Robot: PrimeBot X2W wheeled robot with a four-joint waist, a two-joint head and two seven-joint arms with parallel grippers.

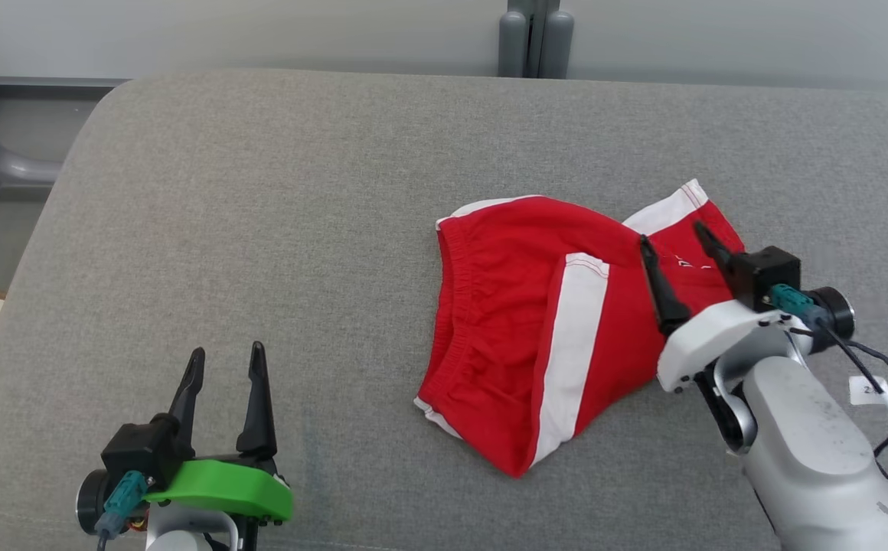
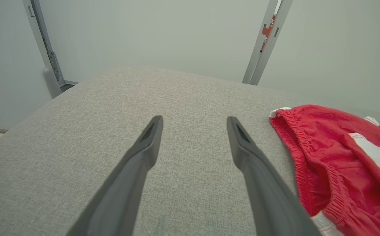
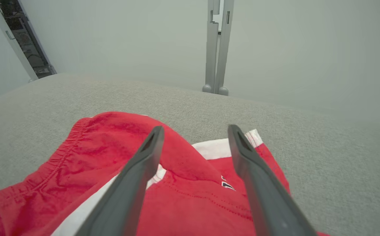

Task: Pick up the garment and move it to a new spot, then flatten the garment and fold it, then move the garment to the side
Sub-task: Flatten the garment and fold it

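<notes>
On one grey padded surface (image 1: 260,191), right of centre: one crumpled red garment (image 1: 505,321) with white stripes. Over its right part: right gripper (image 1: 672,233), forearm angled in from lower right, fingers spread wide, gripping nothing. Lower left, well apart: left gripper (image 1: 227,350), likewise wide, empty. In right wrist view: one small printed logo (image 3: 226,185).
</notes>
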